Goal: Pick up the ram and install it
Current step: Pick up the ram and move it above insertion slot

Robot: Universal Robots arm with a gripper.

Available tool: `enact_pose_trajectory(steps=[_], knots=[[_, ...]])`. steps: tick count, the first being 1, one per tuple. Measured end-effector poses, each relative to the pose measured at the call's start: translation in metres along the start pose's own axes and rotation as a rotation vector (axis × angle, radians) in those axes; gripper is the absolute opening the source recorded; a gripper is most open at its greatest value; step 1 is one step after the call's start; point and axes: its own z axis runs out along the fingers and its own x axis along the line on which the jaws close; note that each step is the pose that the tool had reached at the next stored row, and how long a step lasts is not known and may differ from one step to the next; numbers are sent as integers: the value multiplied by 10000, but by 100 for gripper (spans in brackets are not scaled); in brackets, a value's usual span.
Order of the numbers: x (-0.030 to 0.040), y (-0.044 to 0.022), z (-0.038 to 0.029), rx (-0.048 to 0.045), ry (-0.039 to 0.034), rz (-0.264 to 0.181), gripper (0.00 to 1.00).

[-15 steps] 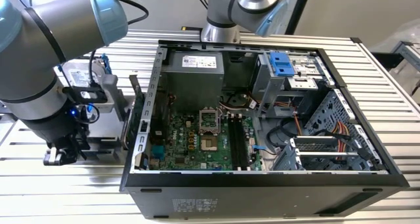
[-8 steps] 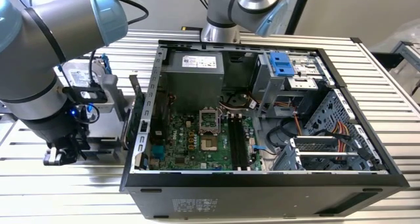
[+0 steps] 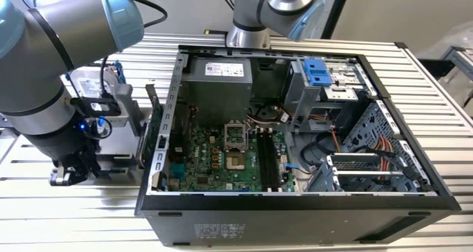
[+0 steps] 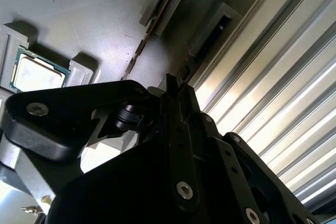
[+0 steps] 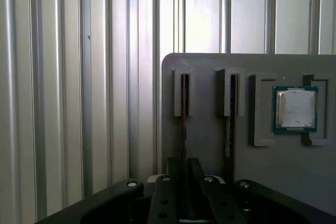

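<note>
Gripper [image 5: 185, 163] | straddling ram [image 5: 184, 100] in grey holder [image 5: 207, 140] | clamped or not: cannot tell

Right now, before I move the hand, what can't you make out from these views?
1. The ram, first wrist view: edge-on in its holder slot, so its faces are unseen; its near end hides behind the hand.
2. The ram, second wrist view: the hand's body covers its near part.
3. Contact of hand and ram, exterior view: blocked by the arm.
4. Motherboard memory slots, exterior view: too small to judge their latches.
</note>
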Motion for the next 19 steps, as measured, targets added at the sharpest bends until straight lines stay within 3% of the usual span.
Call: enact_pose_trajectory(steps=[12, 19], knots=[[0, 0, -1, 2, -7, 0, 0], [-2, 1, -65, 0, -5, 0, 0]])
